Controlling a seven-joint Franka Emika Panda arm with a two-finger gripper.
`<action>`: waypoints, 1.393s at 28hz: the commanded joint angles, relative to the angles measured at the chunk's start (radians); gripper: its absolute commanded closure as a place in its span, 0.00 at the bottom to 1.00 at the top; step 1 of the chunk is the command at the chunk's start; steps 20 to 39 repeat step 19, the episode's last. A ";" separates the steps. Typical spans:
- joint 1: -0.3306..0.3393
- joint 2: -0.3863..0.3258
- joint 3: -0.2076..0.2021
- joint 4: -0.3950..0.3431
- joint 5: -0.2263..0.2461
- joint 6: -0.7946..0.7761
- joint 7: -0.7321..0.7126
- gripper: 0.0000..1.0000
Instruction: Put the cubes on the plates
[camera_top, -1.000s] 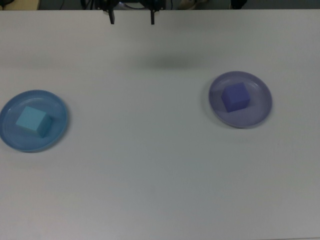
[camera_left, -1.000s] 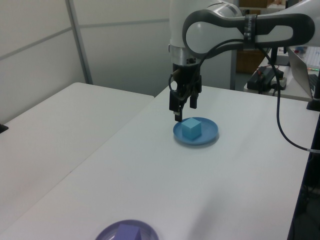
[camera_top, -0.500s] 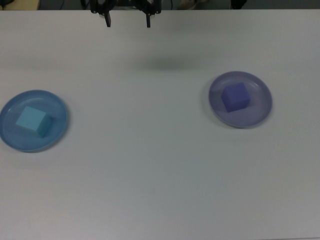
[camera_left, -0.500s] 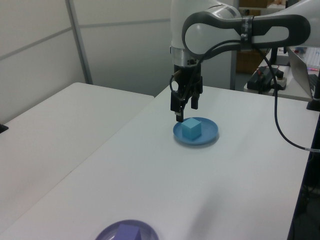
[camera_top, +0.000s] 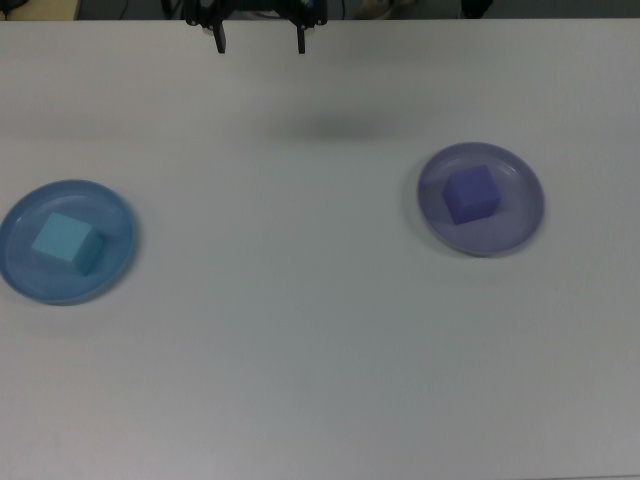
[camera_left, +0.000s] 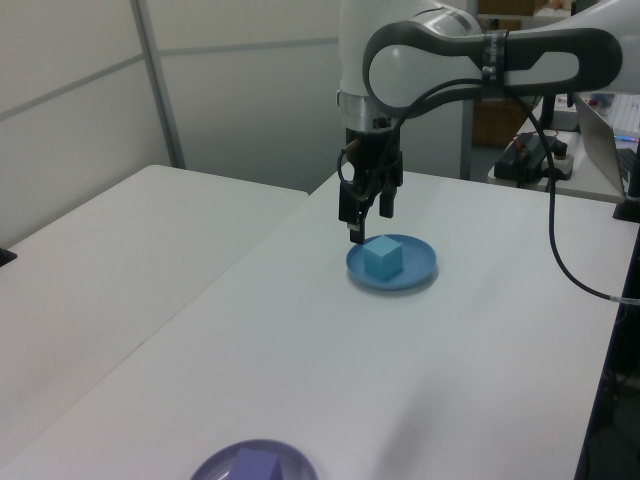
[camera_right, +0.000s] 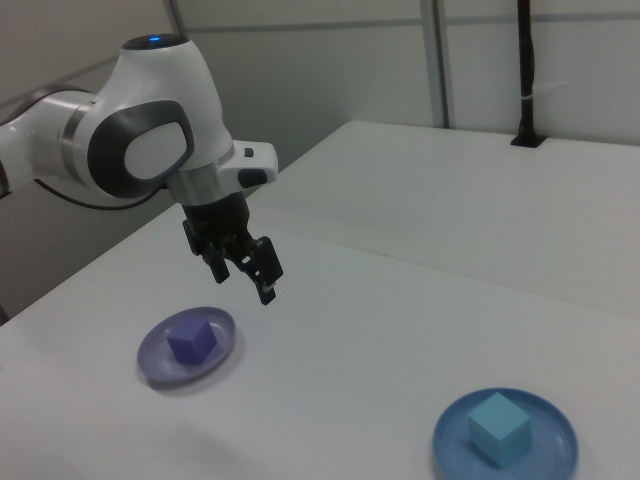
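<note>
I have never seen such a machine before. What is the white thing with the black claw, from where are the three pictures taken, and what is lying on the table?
The white thing is a robot arm. The black claw at its end is its two-finger gripper; it is open, holds nothing, and hangs in the air above the white table.

One picture looks straight down from above; there only the gripper tips show at the upper edge. The other two look across the table from opposite sides, so the things swap places between them.

On the table lie two round shallow plates. The medium blue plate carries a light turquoise cube. The pale lavender plate carries a purple-blue cube. Each cube rests inside its plate's rim, so both cubes are already on plates.
</note>
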 joint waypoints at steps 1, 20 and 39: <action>0.007 -0.003 0.001 0.006 0.026 -0.027 -0.008 0.00; 0.011 -0.003 0.004 0.067 0.049 -0.117 -0.022 0.00; 0.011 -0.003 0.004 0.067 0.049 -0.117 -0.022 0.00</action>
